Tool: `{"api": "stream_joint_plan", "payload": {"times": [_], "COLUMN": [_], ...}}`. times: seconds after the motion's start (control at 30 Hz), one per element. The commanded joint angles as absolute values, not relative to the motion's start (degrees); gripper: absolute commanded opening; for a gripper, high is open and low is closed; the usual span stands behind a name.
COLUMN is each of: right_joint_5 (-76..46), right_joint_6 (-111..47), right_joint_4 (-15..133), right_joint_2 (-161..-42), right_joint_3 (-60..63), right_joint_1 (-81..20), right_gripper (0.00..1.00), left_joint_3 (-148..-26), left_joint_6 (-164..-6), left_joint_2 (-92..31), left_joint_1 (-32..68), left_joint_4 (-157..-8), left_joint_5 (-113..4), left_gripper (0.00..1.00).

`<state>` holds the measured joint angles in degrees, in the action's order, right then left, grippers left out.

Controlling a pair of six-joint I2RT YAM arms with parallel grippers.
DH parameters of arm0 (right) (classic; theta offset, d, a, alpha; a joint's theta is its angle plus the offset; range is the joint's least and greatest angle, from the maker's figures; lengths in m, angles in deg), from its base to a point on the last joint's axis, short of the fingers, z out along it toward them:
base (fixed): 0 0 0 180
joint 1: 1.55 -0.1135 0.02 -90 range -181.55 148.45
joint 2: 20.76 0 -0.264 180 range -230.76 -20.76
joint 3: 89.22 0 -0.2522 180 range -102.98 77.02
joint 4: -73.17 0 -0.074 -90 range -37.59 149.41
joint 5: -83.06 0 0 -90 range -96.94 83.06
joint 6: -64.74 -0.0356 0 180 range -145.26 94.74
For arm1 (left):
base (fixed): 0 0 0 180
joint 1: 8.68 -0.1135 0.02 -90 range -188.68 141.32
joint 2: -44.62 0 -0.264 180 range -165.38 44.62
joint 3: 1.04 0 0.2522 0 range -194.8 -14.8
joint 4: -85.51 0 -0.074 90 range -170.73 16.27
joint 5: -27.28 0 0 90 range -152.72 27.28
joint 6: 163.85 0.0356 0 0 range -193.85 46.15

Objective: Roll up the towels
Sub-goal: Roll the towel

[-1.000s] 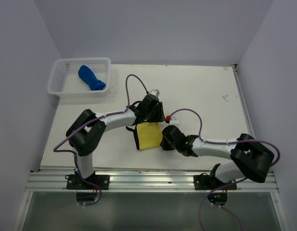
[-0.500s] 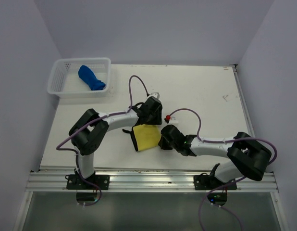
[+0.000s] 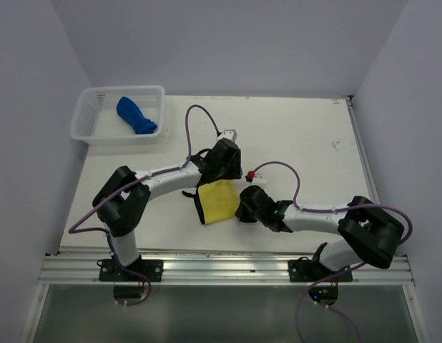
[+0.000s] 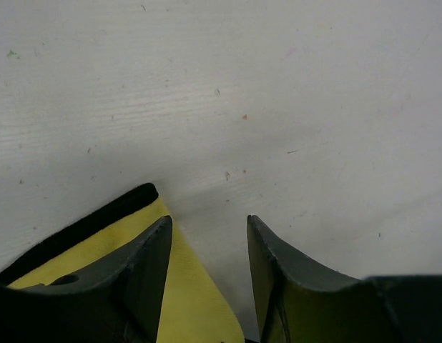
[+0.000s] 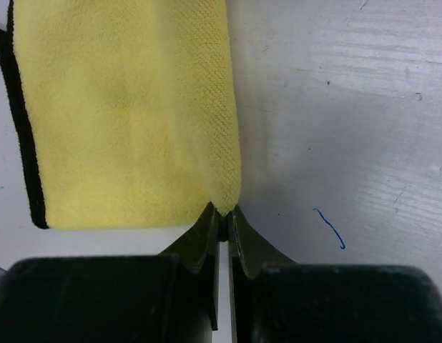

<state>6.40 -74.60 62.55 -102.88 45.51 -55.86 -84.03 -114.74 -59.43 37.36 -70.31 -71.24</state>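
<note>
The yellow towel (image 3: 217, 201) with dark edging lies flat on the white table between both arms. My right gripper (image 5: 222, 210) is shut on the towel's near right corner (image 5: 228, 193); from above it (image 3: 240, 209) sits at the towel's right edge. My left gripper (image 4: 208, 223) is open at the towel's far edge, one finger (image 4: 146, 264) over the yellow cloth (image 4: 185, 300) and the other over bare table. From above, the left gripper (image 3: 221, 179) is just behind the towel. The blue towel (image 3: 135, 116) lies bunched in the basket.
A white mesh basket (image 3: 84, 118) stands at the table's back left corner. Purple cables (image 3: 278, 166) loop over both arms near the towel. A small blue pen mark (image 5: 330, 229) is on the table beside the right gripper.
The left arm has shifted, its wrist drawing slightly back from the yellow towel. The towel has slid a little to the left. The right gripper keeps its hold.
</note>
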Motion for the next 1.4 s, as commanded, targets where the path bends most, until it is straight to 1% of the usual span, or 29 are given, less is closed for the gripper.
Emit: {"api": "stream_joint_plan", "payload": {"times": [0.0,0.13,0.27,0.6,0.8,0.93,1.0,1.13,1.17,1.23,1.37], "right_joint_5": [6.3,6.3,6.5,6.4,7.1,8.0,9.2,10.1,10.0,10.2,10.1], "right_joint_6": [-75.7,-75.9,-76.1,-76.1,-75.1,-73.3,-72.5,-71.2,-71.1,-71.0,-70.8], "right_joint_4": [62.3,62.3,62.0,61.2,60.1,58.3,57.0,56.0,56.0,56.1,56.8], "right_joint_2": [-103.0,-103.1,-103.2,-102.6,-101.5,-101.2,-100.8,-100.8,-101.1,-101.4,-102.7], "right_joint_3": [46.9,47.0,47.1,47.4,47.2,46.0,45.6,44.8,44.6,44.3,43.4], "right_joint_1": [-55.8,-55.7,-55.7,-55.8,-55.8,-56.0,-56.4,-56.7,-56.8,-57.0,-57.8], "right_gripper": [0.0,0.0,0.0,0.0,0.0,0.0,0.0,0.0,0.0,0.0,0.0], "left_joint_3": [-85.7,-85.6,-83.4,-84.5,-85.5,-87.4,-87.7,-87.7,-87.7,-87.7,-85.8], "left_joint_6": [-113.1,-113.8,-114.6,-114.0,-113.7,-113.5,-113.2,-112.7,-112.4,-112.0,-112.0], "left_joint_2": [-57.0,-57.8,-58.7,-66.3,-68.8,-71.0,-71.6,-72.1,-72.3,-73.0,-73.8], "left_joint_1": [37.7,37.9,37.9,38.0,37.9,37.9,38.1,38.4,38.7,39.1,39.4], "left_joint_4": [-69.0,-66.8,-68.0,-71.1,-68.2,-64.9,-64.1,-62.5,-62.0,-60.5,-61.2], "left_joint_5": [-74.9,-75.9,-75.6,-73.8,-76.3,-77.4,-78.1,-80.0,-80.8,-83.1,-83.7], "left_gripper": [0.5,0.5,0.5,0.5,0.5,0.49,0.44,0.4,0.36,0.34,0.2]}}
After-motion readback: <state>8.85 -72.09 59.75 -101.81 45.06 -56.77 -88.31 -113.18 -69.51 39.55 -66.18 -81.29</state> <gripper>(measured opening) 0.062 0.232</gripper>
